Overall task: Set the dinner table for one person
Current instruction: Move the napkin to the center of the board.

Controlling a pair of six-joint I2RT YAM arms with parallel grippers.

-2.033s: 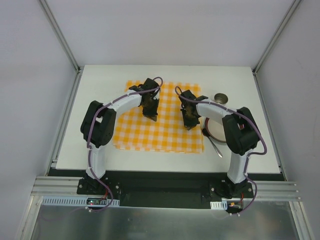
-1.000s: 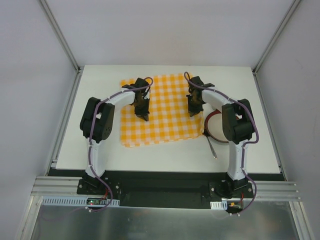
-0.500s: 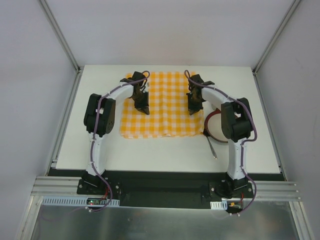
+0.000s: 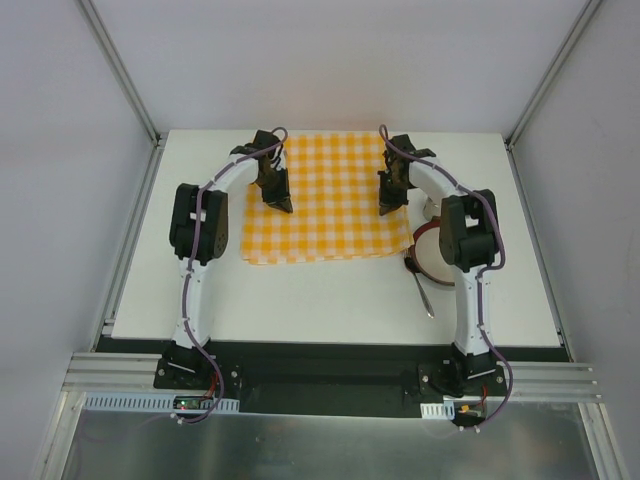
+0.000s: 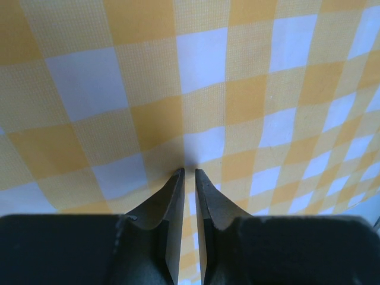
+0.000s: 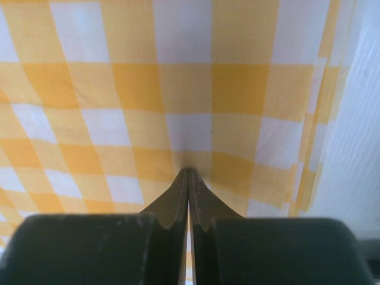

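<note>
An orange-and-white checked cloth [image 4: 325,195] lies spread on the far middle of the white dinner table [image 4: 300,300], its far edge close to the table's back edge. My left gripper [image 4: 283,205] stands tip-down on the cloth's left part. In the left wrist view the left gripper [image 5: 189,171] shows a thin slit between its jaws, and the cloth [image 5: 202,59] puckers at the tips. My right gripper [image 4: 385,208] stands tip-down on the cloth's right part. The right gripper [image 6: 189,170] is shut, and the cloth [image 6: 178,83] creases toward its tips.
A pale plate with a dark red rim [image 4: 432,255] sits right of the cloth, partly under my right arm. A metal utensil [image 4: 422,295] lies just in front of it. Frame posts and side walls stand along the table's left and right edges.
Both grippers have moved away from the arm bases toward the far edge, and the cloth has slid with them and turned a little. The utensil has turned slightly.
</note>
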